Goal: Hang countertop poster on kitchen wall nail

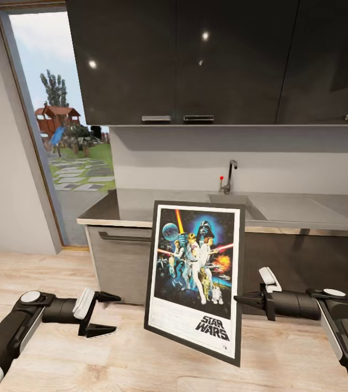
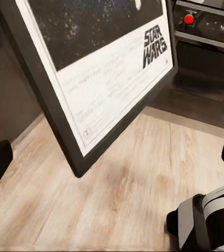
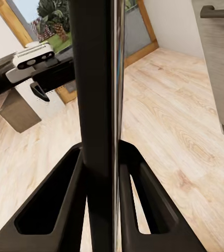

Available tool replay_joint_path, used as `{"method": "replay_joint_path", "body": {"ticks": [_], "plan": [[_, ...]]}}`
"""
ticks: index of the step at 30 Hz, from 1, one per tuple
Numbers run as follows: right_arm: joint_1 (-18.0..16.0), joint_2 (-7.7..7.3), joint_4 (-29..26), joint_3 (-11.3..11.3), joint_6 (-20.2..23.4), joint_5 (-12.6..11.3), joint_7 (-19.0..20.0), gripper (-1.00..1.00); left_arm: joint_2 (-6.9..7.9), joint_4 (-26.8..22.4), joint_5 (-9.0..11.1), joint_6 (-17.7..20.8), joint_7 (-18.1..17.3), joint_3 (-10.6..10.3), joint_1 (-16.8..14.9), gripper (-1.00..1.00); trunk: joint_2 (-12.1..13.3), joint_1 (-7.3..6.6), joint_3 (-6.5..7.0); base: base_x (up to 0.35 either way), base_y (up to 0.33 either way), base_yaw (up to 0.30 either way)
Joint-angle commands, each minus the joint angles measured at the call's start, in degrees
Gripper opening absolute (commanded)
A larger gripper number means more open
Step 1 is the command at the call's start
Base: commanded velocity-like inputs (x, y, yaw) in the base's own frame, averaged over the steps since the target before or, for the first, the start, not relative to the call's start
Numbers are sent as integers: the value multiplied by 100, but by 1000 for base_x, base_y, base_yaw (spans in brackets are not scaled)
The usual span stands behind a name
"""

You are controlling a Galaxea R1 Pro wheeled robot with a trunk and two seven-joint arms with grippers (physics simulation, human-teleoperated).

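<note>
While the right gripper (image 1: 238,298) clamps the poster (image 1: 195,272) by its edge, holding it upright in the air in front of the surface (image 1: 141,209), the left gripper (image 1: 105,313) hangs wide and empty. Pickup looks done; next comes carrying it to a wall nail.

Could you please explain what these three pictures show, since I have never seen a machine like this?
This is a simulated two-armed robot in a kitchen. The large picture comes from its head camera, looking down over both arms. The other two come from cameras near each gripper.

The right gripper is shut on the edge of the poster, a framed Star Wars print held tilted above the wooden floor. In the right wrist view its fingers clamp the frame edge-on. The left gripper is open and holds nothing.

Behind stands the kitchen countertop with its sink and tap.
</note>
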Motion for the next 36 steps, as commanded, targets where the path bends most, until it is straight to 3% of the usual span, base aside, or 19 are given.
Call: {"method": "replay_joint_path", "body": {"ticks": [1,4,7,10,14,18,22,24,25,27,28,32,34,36], "plan": [[-4,-1,1,0,75,-12,27,-100,102,7,29,42,-8,4,-4,100,-4,0,-7,0,0,0],[-4,-1,0,-2,75,-12,27,-100,260,73,34,37,-8,31,-4,100,-4,0,-7,0,0,0],[-4,-1,1,-6,75,-12,27,-100,326,224,94,21,-8,41,-4,100,-4,0,-7,0,0,0],[2,-5,-4,-14,57,-12,30,-100,373,748,329,-78,-8,50,-4,100,-4,0,-7,0,0,0],[6,-15,-3,-27,-332,-12,44,-100,392,2208,985,-990,-8,61,-4,100,-4,0,-7,0,0,0],[21,-24,-1,-31,-423,-12,50,-100,391,3051,1404,-1387,-8,63,-4,100,-4,0,-7,0,0,0],[53,-43,-11,-42,-479,-12,57,-100,387,4499,2246,-2213,-8,58,-4,100,-4,0,-7,0,0,0],[64,-49,-13,-43,-492,-12,62,-100,387,4778,2506,-2435,-8,60,-2,100,-4,0,-7,0,0,0],[71,-56,-13,-43,-513,-12,65,-100,387,4954,2750,-2594,-8,61,44,100,-4,0,-7,0,0,0],[79,-64,-14,-44,-564,-10,67,-100,387,5066,2976,-2696,-8,60,187,100,-4,0,-7,0,0,0],[87,-81,-16,-51,-663,-6,73,-100,377,5179,3342,-2807,-8,57,484,100,-4,0,-7,0,0,0],[121,-138,-17,-66,-771,-4,78,-100,371,5243,3621,-2865,-8,59,721,100,-4,0,-7,0,0,0],[227,-232,7,-79,-940,3,79,-100,369,5262,3742,-2866,566,59,1215,100,-4,0,-12,0,0,0],[229,-252,9,-79,-945,1,79,-100,372,5260,3745,-2867,584,60,1228,100,36,-22,-7,0,0,0]]}}
